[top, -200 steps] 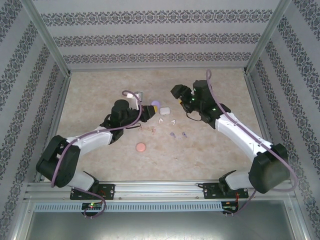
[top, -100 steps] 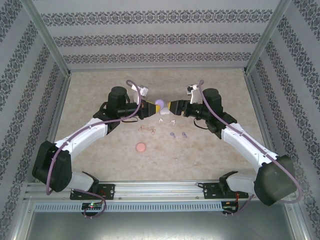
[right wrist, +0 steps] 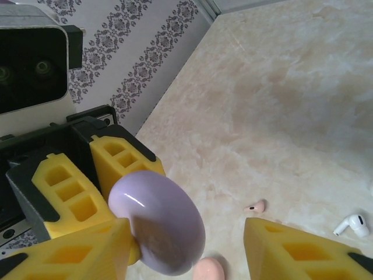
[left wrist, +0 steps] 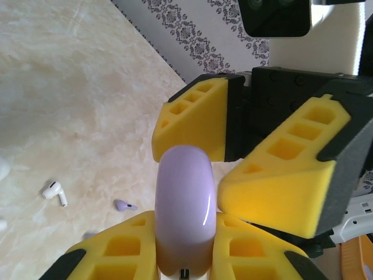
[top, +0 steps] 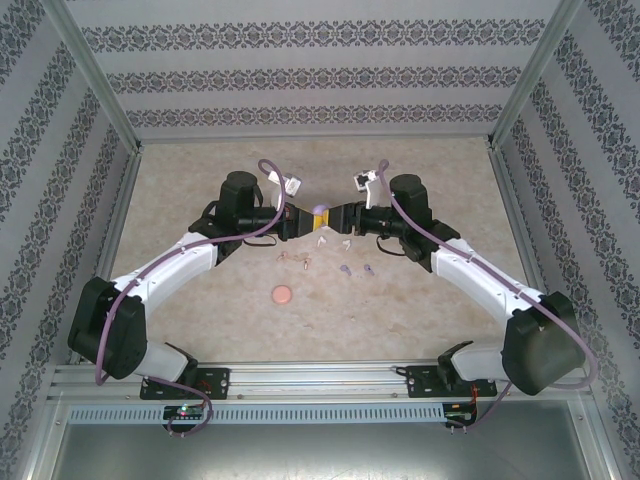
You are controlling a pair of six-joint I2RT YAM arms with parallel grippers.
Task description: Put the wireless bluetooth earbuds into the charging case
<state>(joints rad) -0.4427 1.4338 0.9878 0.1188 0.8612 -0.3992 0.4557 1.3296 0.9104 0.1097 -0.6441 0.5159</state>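
A lilac charging case (top: 320, 209) is held above the table, with my left gripper (top: 301, 221) shut on it. In the left wrist view the closed case (left wrist: 183, 204) stands up between the yellow pads. My right gripper (top: 340, 217) faces it from the right, open, its jaws straddling the case (right wrist: 156, 224). The left pad (right wrist: 81, 251) is against the case; the right pad (right wrist: 303, 251) stands apart. On the table below lie earbuds: white (top: 322, 240), pinkish (top: 305, 263) and purple (top: 345, 270).
A pink round case (top: 282, 294) lies on the table in front of the earbuds. Patterned walls and metal posts enclose the marbled table (top: 200, 170) on three sides. Both arms meet over its middle.
The right arm has swung left to meet the left gripper, and its jaws have narrowed around the lilac case. The left gripper has kept its grip and shifted only slightly.
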